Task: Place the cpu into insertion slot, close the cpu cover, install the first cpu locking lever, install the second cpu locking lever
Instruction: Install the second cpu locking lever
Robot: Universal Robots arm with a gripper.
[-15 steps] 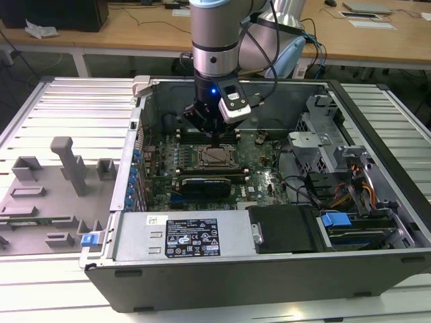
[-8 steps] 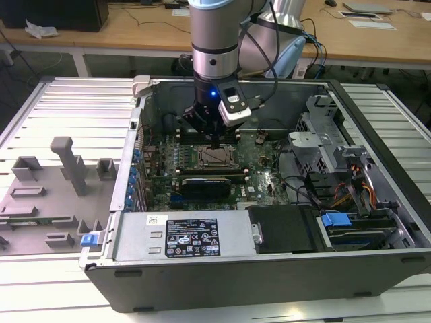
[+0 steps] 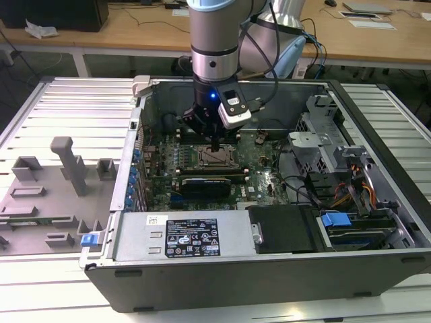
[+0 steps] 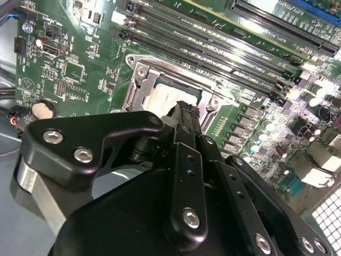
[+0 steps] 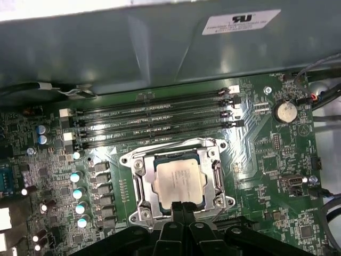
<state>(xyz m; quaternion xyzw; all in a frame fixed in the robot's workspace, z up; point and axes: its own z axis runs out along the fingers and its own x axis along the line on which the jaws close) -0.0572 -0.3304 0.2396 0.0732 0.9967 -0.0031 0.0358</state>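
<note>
- So the cpu (image 5: 178, 180) is seen already seated in the insertion slot (image 5: 139, 188), silvery-beige top facing up, in the middle of the green motherboard (image 5: 266, 176)
- The cpu cover (image 5: 217, 178) appears to be folded down around it: a silver frame is seen along the chip's edges in both wrist views, chip top showing through the cut-out
- Whether the locking levers are hooked can't be told; a thin metal bar is seen along one side of the frame, but its latch end isn't made out
- The gripper (image 5: 184, 207) is held right at the socket edge, fingertips pressed together with nothing between them, so it reads as closed and empty
- The relation that counts: the tip is placed at the frame's edge on the side away from the memory slots (image 5: 154, 120), so the chip lies just ahead of the tip, toward those slots
- In the second wrist view the gripper (image 4: 184, 109) is seen overlapping the frame's near edge; touching or just above can't be told
- In the exterior view the gripper (image 3: 214, 142) is pointed straight down over the socket inside the open computer case (image 3: 222, 282), with the grey metal table (image 3: 67, 108) around it
- Judged from this, chip placement looks done and the cover/lever stage is in hand
</note>
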